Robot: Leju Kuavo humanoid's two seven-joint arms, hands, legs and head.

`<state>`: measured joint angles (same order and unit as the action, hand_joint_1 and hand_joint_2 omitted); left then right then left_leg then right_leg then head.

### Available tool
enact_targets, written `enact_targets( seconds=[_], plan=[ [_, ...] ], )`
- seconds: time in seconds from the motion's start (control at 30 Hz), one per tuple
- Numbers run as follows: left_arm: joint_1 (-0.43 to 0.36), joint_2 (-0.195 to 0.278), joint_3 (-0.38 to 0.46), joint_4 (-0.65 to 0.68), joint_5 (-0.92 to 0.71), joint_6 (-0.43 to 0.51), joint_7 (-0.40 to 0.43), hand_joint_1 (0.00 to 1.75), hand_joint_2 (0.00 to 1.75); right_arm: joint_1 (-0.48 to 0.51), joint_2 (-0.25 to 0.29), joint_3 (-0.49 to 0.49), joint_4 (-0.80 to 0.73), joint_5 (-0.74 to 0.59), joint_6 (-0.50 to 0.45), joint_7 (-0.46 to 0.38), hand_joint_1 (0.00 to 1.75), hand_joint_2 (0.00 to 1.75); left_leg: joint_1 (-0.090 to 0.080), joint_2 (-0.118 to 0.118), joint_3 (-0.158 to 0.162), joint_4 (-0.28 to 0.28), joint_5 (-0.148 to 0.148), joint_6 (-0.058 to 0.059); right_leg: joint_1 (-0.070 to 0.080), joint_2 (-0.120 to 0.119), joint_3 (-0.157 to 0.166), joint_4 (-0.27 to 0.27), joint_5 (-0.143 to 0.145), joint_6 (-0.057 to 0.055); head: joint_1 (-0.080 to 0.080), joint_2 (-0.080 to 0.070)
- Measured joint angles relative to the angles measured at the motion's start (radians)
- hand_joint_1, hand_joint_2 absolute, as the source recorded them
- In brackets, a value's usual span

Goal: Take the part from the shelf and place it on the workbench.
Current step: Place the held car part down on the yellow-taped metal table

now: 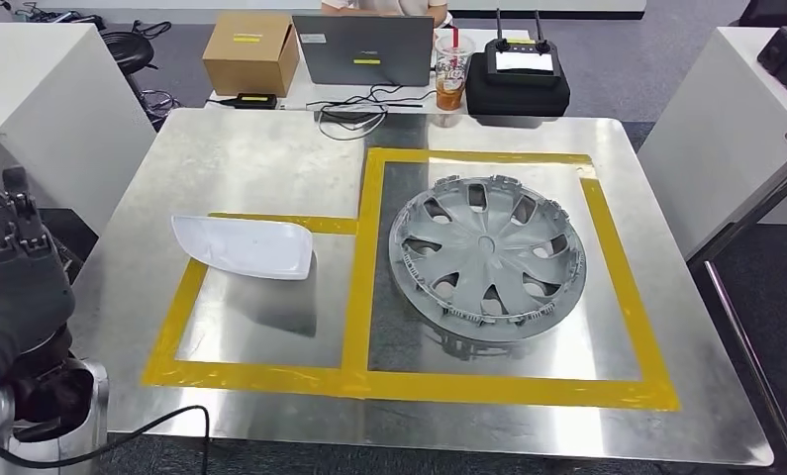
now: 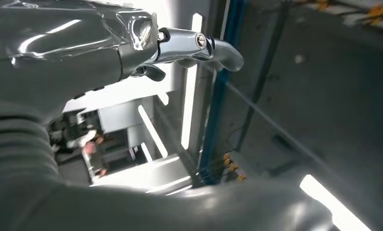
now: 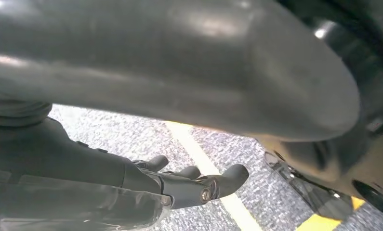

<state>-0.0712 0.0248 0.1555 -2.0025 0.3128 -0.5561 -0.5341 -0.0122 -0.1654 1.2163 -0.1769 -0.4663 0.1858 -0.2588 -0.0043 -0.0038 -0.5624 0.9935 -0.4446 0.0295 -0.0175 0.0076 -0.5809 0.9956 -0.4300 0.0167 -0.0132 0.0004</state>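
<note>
While raised at the bench's near-left edge, left hand [image 1: 8, 247]: fingers up and apart, holding nothing
Right hand [image 3: 179, 185]: hangs low over speckled floor, fingers stretched out loosely, nothing held
White shell [image 1: 243, 246]: lies flat on the workbench [image 1: 270, 148], across the far-left corner of the left box of yellow tape [image 1: 364, 247], well apart from both hands
Hubcap [image 1: 487, 255]: sits face down in the right taped box, just across the tape from the shell
Task progress: looks done or near done, both parts down on the bench; cannot tell which one is meant
Shell handling: probably light, thin, stiff plastic, glossy and slippery; best pinched across the narrow end, gently
Hubcap handling: likely light but wide and awkward, rim clips fragile; best hooked through a spoke opening at the rim
</note>
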Motion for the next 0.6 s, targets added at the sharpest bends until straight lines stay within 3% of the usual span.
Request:
enact_targets(
  seconds=[0.07,0.17,0.2,0.23,0.27,0.33,0.4,0.5,0.53,0.57,0.6],
  plan=[
    [0.016,-0.006,0.011,-0.03,-0.016,0.001,-0.012,0.0,0.0,-0.003,-0.001,0.0,0.0,0.002,0.0,-0.002,0.0,0.0,0.004,0.002,-0.004,-0.013,0.019,0.012,0.0,-0.002,-0.017,0.038,-0.034,0.0,0.001,0.0],
    [0.043,-0.013,0.022,-0.054,-0.025,0.002,-0.019,0.0,0.0,-0.004,-0.002,0.0,0.0,0.003,0.001,-0.004,0.0,0.0,0.004,0.003,-0.03,-0.017,0.045,0.022,-0.001,-0.003,-0.079,0.218,-0.148,-0.011,0.002,0.0],
    [0.053,-0.014,0.023,-0.057,-0.03,0.003,-0.02,0.0,0.0,-0.004,-0.002,0.0,0.0,0.003,0.002,-0.005,0.0,0.0,0.003,0.003,-0.042,-0.016,0.053,0.022,-0.001,-0.003,-0.089,0.266,-0.17,-0.008,0.002,0.0],
    [0.061,-0.015,0.023,-0.06,-0.035,0.004,-0.019,0.0,0.0,-0.004,-0.003,0.0,0.0,0.003,0.002,-0.005,0.0,0.0,0.002,0.003,-0.055,-0.016,0.062,0.022,-0.001,-0.003,-0.08,0.279,-0.176,-0.001,0.002,0.0],
    [0.068,-0.016,0.024,-0.062,-0.042,0.008,-0.017,0.0,0.0,-0.006,-0.003,0.0,0.0,0.003,0.003,-0.005,0.0,0.0,0.002,0.002,-0.066,-0.015,0.071,0.02,-0.001,-0.003,-0.052,0.251,-0.165,0.008,0.002,0.0],
    [0.084,-0.017,0.026,-0.063,-0.062,0.016,-0.011,0.0,0.0,-0.01,-0.003,0.0,0.001,0.002,0.003,-0.005,0.0,0.0,0.001,0.002,-0.088,-0.01,0.088,0.013,-0.001,-0.003,0.052,0.106,-0.133,0.018,0.002,0.0],
    [0.101,-0.016,0.029,-0.061,-0.091,0.024,-0.008,0.0,0.0,-0.013,-0.004,0.0,0.001,-0.001,0.002,-0.003,0.0,0.0,-0.001,0.002,-0.1,-0.005,0.102,0.002,0.002,0.0,0.119,-0.001,-0.116,0.009,0.0,0.0],
    [0.131,-0.013,0.031,-0.051,-0.143,0.037,-0.007,0.0,0.0,-0.011,-0.003,0.0,0.002,-0.008,0.001,-0.001,0.0,0.0,0.0,0.002,-0.104,-0.006,0.122,-0.016,0.005,0.002,0.112,-0.019,-0.102,-0.014,0.0,0.0],
    [0.143,-0.012,0.032,-0.047,-0.157,0.041,-0.007,0.0,0.0,-0.011,-0.003,0.0,0.003,-0.009,0.001,-0.001,0.0,0.0,0.002,0.001,-0.11,-0.001,0.112,-0.022,0.004,0.001,0.105,-0.019,-0.093,-0.022,0.0,0.0],
    [0.153,-0.011,0.033,-0.042,-0.167,0.043,-0.008,0.0,0.0,-0.01,-0.003,0.0,0.003,-0.01,0.001,-0.001,0.0,0.0,0.005,0.001,-0.119,0.02,0.082,-0.028,0.001,-0.002,0.095,-0.02,-0.082,-0.028,-0.001,0.0],
    [0.161,-0.011,0.035,-0.037,-0.172,0.044,-0.009,0.0,0.0,-0.009,-0.003,0.0,0.003,-0.011,0.001,-0.001,0.0,0.0,0.008,0.002,-0.132,0.062,0.034,-0.034,-0.001,-0.005,0.083,-0.021,-0.07,-0.033,-0.002,0.0]
  ],
)
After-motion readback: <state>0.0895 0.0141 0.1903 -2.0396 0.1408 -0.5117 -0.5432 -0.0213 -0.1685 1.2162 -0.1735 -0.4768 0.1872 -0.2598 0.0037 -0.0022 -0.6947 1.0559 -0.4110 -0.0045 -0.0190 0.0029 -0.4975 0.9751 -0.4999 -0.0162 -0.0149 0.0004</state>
